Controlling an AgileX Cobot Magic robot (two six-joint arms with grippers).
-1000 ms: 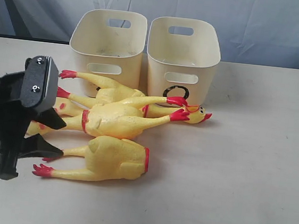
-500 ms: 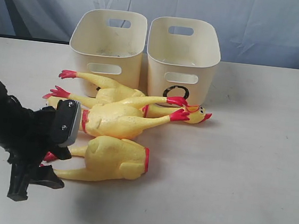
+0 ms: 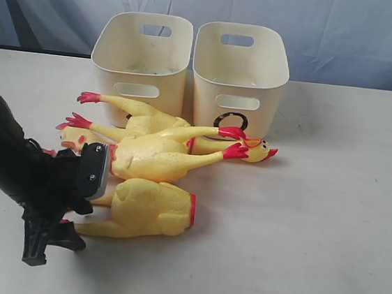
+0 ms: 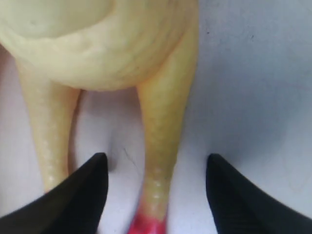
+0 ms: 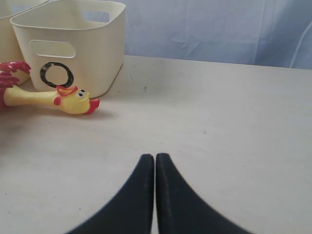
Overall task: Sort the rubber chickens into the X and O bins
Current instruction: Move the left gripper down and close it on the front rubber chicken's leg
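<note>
1. The left gripper (image 4: 153,163) sits low over the table (image 3: 328,224) at the left end of the chicken pile. Its fingers (image 4: 80,195) are spread wide and hold nothing. In the left wrist view they stand on either side of one yellow leg of the headless chicken (image 3: 151,209), with a clear gap to each finger.
2. The headless chicken lies nearest the front, legs toward the left gripper and its red-ringed open neck toward the right.
3. Just behind the arm a small yellow piece with red marks (image 3: 76,140) shows. What it belongs to cannot be told.
4. The middle chicken (image 3: 153,158) lies behind the headless one and touches it, with its red feet reaching right.
5. The rear chicken (image 3: 140,113) lies behind that, with its red feet at the left. Its head (image 5: 73,102) rests on the table just in front of the O bin (image 3: 241,67).
6. The left bin (image 3: 141,53) stands upright at the back, side by side with the O bin. The chickens cover most of its front mark, so only a scrap of black shows.
7. The O bin bears a black ring (image 5: 57,74) on its front wall. Neither bin can be seen to hold a chicken.
8. The right gripper (image 5: 155,158) appears only in its own wrist view, over bare table well right of the pile. Its fingers are pressed together with nothing between them.
</note>
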